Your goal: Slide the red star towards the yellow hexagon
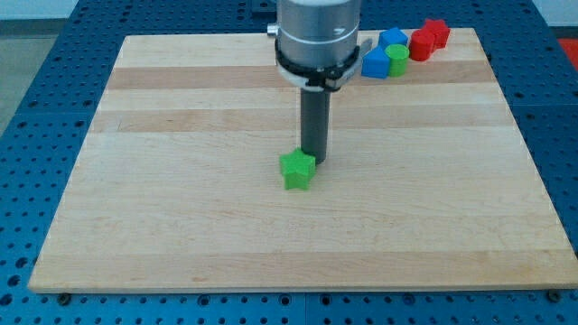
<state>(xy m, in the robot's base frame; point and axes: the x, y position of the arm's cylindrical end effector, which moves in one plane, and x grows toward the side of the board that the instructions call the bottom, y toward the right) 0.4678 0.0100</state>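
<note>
Camera view is showing the red star (pixel 436 32) sitting at the view's top right corner of the wooden board (pixel 181 208), right by the far edge. Just to its left, touching or nearly so, a second red block (pixel 420 45) is lying, its shape too hard to make out. No yellow hexagon is showing anywhere I can see.

Spreading out from there toward the view's left, a small green block (pixel 396 60) is sitting against that second red block, with a blue block (pixel 392 39) behind it and another blue block (pixel 375 63) beside it on the left. These five are crowding together in one tight cluster.

Well apart from them, near the board's middle, a green star-like block (pixel 297 169) is resting alone. The arm is hanging over the board's upper middle, its dark rod pointing straight down, and my tip (pixel 314 161) is standing just at the upper right edge of that green block, touching it or very nearly. The rod is carrying nothing; it is only a bare pusher. My tip is far from the red star, down and to the view's left of it.

Around the board, the blue perforated table (pixel 36 54) is showing on every side.
</note>
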